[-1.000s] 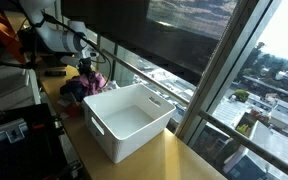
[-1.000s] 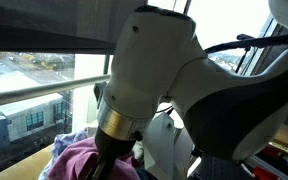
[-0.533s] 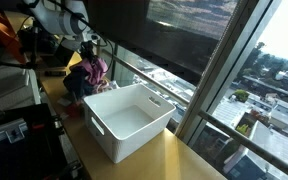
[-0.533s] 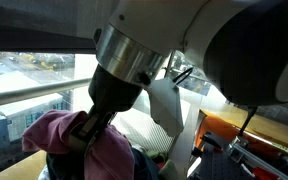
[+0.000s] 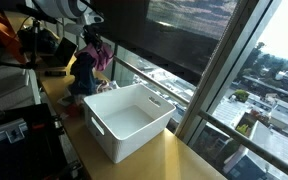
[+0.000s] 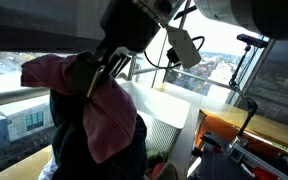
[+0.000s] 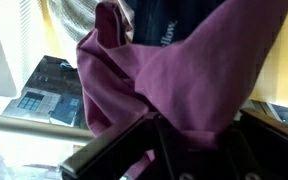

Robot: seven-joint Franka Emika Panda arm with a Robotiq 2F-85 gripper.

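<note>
Maroon cloth (image 6: 109, 125): 1, clamped in gripper (image 6: 101, 68) | navy garment (image 6: 69, 145): 1, hanging alongside | white bin (image 5: 139, 130): 1

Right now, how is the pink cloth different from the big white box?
The pink cloth hangs in the air, pinched by the gripper; the white bin sits on the wooden table. The cloth is soft and crumpled; the bin is stiff and boxy, with straight walls. The cloth is dark pink; the bin is plain white. Both are by the window.

hidden: jaws' tips, inside maroon cloth (image 7: 194, 70); cut off: arm (image 5: 59, 8), top edge; blurred: wrist view
</note>
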